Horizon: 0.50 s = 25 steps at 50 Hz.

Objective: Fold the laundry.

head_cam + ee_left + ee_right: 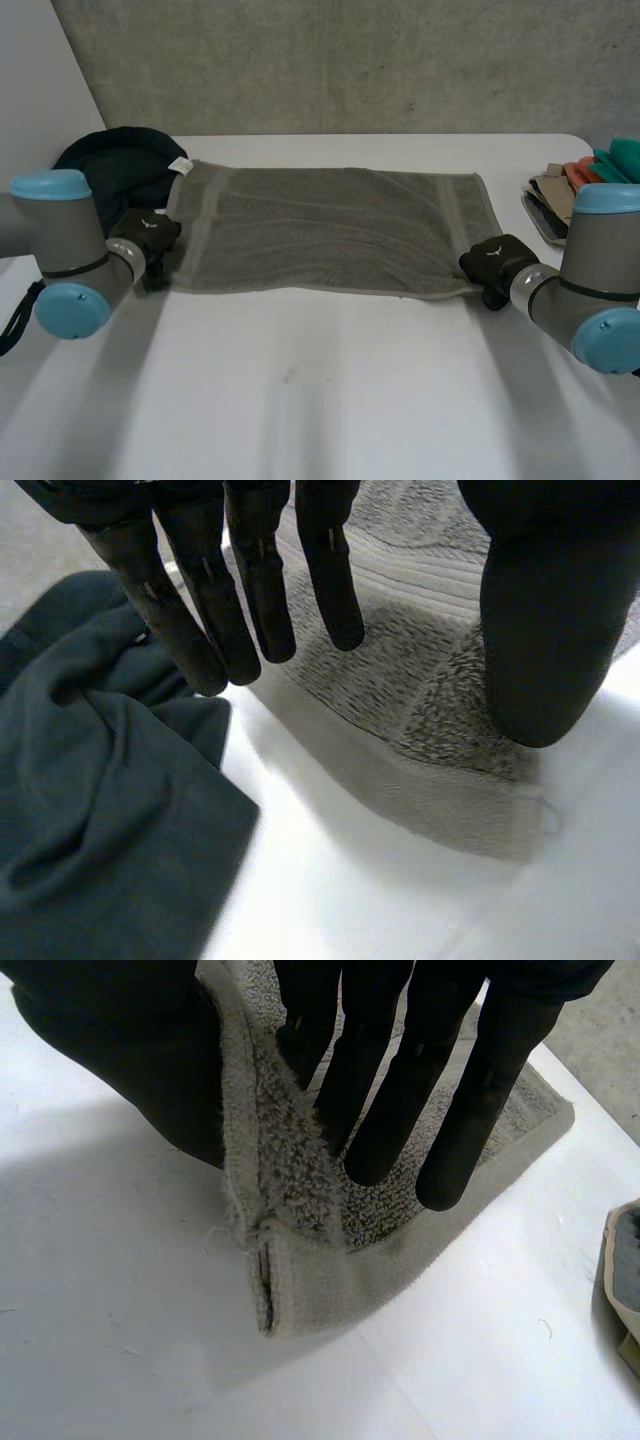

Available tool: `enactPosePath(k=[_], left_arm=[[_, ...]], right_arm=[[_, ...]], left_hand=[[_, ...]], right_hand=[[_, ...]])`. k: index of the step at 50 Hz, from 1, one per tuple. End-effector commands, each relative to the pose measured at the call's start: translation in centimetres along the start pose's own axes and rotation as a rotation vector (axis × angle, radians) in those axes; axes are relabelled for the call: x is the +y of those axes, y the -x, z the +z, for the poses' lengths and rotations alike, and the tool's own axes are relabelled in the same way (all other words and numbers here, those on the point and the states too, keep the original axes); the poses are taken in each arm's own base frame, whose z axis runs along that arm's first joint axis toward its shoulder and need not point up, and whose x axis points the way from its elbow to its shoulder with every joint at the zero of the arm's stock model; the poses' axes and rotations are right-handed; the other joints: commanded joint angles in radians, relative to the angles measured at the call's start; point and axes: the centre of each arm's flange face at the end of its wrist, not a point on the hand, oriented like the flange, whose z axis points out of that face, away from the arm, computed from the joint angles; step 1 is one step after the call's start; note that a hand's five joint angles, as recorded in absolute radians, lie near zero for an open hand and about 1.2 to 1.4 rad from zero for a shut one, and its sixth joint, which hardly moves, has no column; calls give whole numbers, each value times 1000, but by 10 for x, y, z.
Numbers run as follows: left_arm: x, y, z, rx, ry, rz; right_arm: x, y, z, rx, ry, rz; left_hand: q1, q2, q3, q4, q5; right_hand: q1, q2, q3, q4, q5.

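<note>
- Not much progress to report, tbh: the grey towel (330,230) is spread flat and open on the white table (320,400), long side running across, and no fold has been put into it yet.
- A dark garment (115,165) is bunched right by the towel's far left corner, and a pile of coloured cloths (590,175) is parked at the table's right edge. So more laundry is probably waiting after this piece.
- The left hand (150,240) is placed at the towel's near left corner. In its wrist view the fingers (250,600) are held straight and a little spread above the towel's short edge. The thumb (540,630) looks to be set down on the towel, well apart from them. Nothing is gripped there.
- The right hand (495,262) is placed at the near right corner. That corner is raised off the table and pinched between the thumb (130,1060) and the straight fingers (390,1080), which are kept close together.
- Best guess: one corner is secured, the other isn't, and the whole fold is left to be done.
</note>
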Motion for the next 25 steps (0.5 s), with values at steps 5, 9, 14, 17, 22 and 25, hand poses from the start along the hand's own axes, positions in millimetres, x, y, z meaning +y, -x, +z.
enactPosePath(k=[5, 9, 14, 17, 22, 25], left_arm=[[-11, 8, 15, -44, -42, -10], [-10, 6, 19, -35, -48, -16], [-15, 9, 15, -30, -44, -29], [-23, 15, 1, -28, -29, -40], [-29, 26, -38, -13, 47, -42], [-25, 29, -67, 22, 125, -14]], right_arm=[[0, 0, 0, 2, 1, -1], [-1, -1, -1, 5, -1, -1], [-3, -6, -2, 16, -4, 0], [-12, -10, -9, 21, -14, 4], [-27, -24, -32, 19, -2, 12], [-29, -30, -50, -30, 46, 26]], left_hand=[[215, 219, 222, 217, 236], [476, 480, 482, 478, 497], [779, 783, 785, 781, 800], [779, 783, 785, 781, 800], [779, 783, 785, 781, 800], [779, 783, 785, 781, 800]], right_hand=[[273, 220, 207, 197, 201], [273, 220, 207, 197, 201], [273, 220, 207, 197, 201], [273, 220, 207, 197, 201], [273, 220, 207, 197, 201], [273, 220, 207, 197, 201]])
